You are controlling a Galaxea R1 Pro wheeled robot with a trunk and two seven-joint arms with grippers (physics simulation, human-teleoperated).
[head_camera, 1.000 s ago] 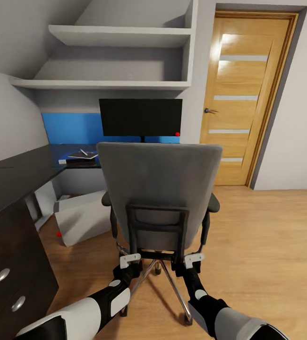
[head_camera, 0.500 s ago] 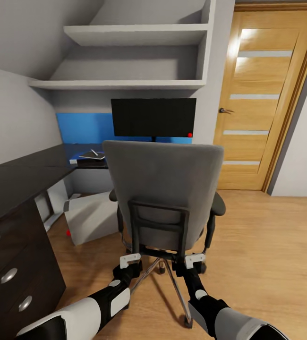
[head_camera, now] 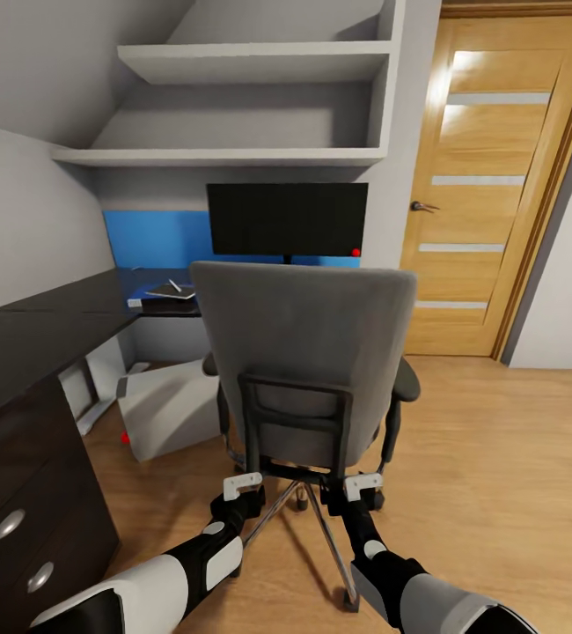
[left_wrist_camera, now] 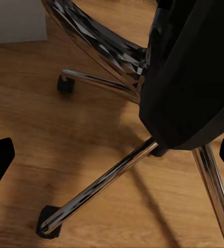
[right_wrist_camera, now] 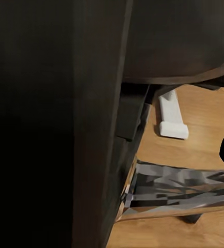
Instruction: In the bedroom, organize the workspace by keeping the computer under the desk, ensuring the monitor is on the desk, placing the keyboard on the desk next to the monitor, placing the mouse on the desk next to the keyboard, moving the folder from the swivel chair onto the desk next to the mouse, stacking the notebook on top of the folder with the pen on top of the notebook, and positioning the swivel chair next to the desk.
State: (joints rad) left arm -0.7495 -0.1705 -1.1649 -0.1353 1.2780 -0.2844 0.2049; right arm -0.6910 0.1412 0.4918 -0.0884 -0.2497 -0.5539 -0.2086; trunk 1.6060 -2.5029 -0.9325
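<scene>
The grey swivel chair (head_camera: 308, 348) stands with its back to me, in front of the glossy black desk (head_camera: 31, 321). Behind it the black monitor (head_camera: 286, 218) stands on the desk. Left of the monitor a dark notebook (head_camera: 168, 291) with a pale pen (head_camera: 174, 284) on it lies over the folder (head_camera: 150, 302). The grey computer (head_camera: 167, 409) sits on the floor beneath the desk. My left gripper (head_camera: 242, 487) and right gripper (head_camera: 362, 487) are open at the chair's lower back, above its chrome base (left_wrist_camera: 107, 181). The chair hides the keyboard and mouse.
An oak door (head_camera: 497, 176) is at the right, with bare wood floor (head_camera: 497, 458) before it. Grey wall shelves (head_camera: 251, 66) hang over the desk. The black drawer unit (head_camera: 13, 519) with silver knobs stands close at my left.
The whole picture has shifted right, so the camera moved. The chair keeps its place relative to my grippers, which stay open at its lower back.
</scene>
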